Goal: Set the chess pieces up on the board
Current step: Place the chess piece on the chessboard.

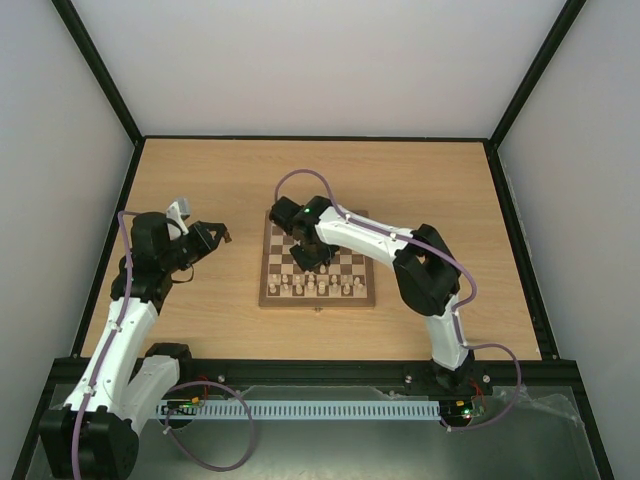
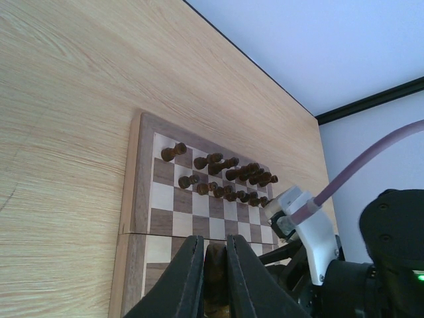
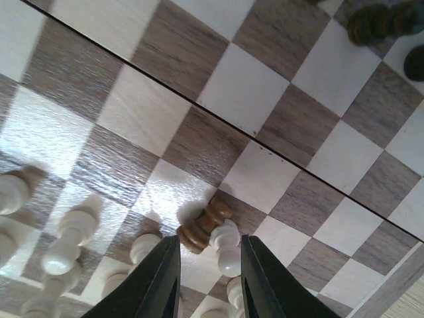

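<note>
- Across the light wooden table (image 1: 200, 170), the two arms are taking very different poses: the right arm (image 1: 425, 270) is bending sharply at the elbow and stretching out over the board, while the left arm (image 1: 125, 330) is rising to the left of it, its wrist turned toward the board.
- The chessboard (image 1: 355, 265) is lying flat at mid-table.
- The right gripper (image 3: 211, 242) is pointing down at the near rows, its fingers standing slightly apart and clamping nothing.
- The left gripper (image 2: 211, 242) is hanging above bare table with its fingers pressed nearly together; something dark is showing between them, and I cannot tell what.
- Most dark chess pieces (image 2: 232, 182) are standing in two rows on the far half.
- One dark piece (image 3: 201, 226) is lying tilted just beyond the right fingertips, touching a cream chessman (image 3: 225, 248).
</note>
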Robot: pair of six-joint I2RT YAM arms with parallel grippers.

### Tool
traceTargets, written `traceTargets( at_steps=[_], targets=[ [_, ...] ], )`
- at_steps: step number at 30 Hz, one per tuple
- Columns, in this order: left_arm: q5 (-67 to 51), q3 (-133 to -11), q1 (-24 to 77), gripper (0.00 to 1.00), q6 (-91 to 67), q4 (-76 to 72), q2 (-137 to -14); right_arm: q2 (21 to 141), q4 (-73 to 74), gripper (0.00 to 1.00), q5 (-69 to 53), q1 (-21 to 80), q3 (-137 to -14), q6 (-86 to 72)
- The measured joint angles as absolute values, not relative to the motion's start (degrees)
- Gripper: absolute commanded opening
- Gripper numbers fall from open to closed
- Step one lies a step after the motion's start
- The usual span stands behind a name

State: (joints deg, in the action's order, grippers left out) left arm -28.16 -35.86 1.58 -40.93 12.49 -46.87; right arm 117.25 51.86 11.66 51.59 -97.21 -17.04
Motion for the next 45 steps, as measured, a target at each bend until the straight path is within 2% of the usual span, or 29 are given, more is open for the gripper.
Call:
traceTargets(
  at_steps=[15, 23, 28, 32, 36, 40, 43, 45],
  targets=[
    [-27.73, -35.90, 1.58, 0.06, -39.42, 12.67, -50.43, 116.01, 48.12, 0.27, 10.90, 47.83, -92.68, -18.76],
    [-23.33, -36.27, 1.89, 0.05, -36.69, 15.49, -57.54, 108.20, 44.34, 0.29, 9.87, 45.71, -90.91, -19.70],
    [-19.38, -34.83, 3.90, 0.04, -37.52, 14.33, -57.23, 102.87, 40.16, 0.30, 6.61, 44.86, -87.68, -19.77],
    [-17.69, -33.50, 7.53, 0.05, -40.23, 13.43, -53.60, 99.13, 35.07, 0.34, 0.40, 44.36, -83.90, -20.60],
    [-18.06, -33.50, 11.44, 0.06, -43.24, 9.65, -47.00, 91.94, 25.30, 0.39, -13.17, 43.16, -75.37, -23.97],
    [-18.20, -34.30, 16.71, 0.06, -45.50, 4.69, -41.32, 83.81, 10.72, 0.42, -28.01, 41.54, -65.82, -30.98],
    [-18.39, -35.42, 20.84, 0.06, -47.11, 0.80, -38.63, 79.09, -0.78, 0.51, -34.50, 41.08, -60.20, -37.47],
    [-18.57, -35.70, 22.81, 0.07, -48.60, -2.52, -37.36, 75.75, -8.29, 0.53, -37.41, 40.99, -56.58, -42.46]
  ],
)
